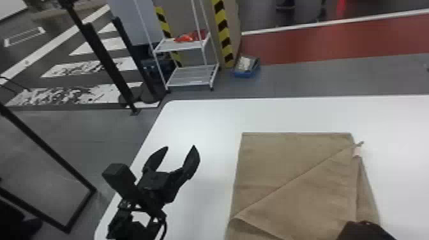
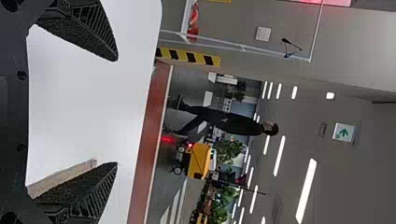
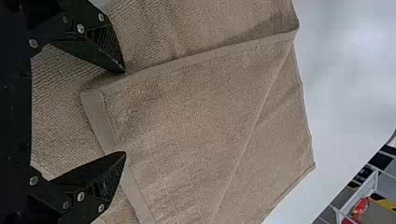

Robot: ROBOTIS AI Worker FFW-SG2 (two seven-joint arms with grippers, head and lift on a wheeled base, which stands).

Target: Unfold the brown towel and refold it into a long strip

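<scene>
The brown towel (image 1: 297,178) lies on the white table, a diagonal fold crossing it and a small tag at its right edge. My left gripper (image 1: 181,150) stands open to the left of the towel, apart from it. In the left wrist view the left gripper (image 2: 116,112) has nothing between its fingers, and a strip of towel (image 2: 65,176) shows past one of them. At the bottom edge of the head view, part of my right gripper (image 1: 364,231) is over the towel's near right part. In the right wrist view the right gripper (image 3: 125,112) is open over a hemmed corner of the towel (image 3: 187,121).
The white table (image 1: 204,124) reaches out around the towel, with its rounded far left corner beyond the left gripper. On the floor behind stand a wire shelf (image 1: 191,76), striped posts and a blue box (image 1: 247,66).
</scene>
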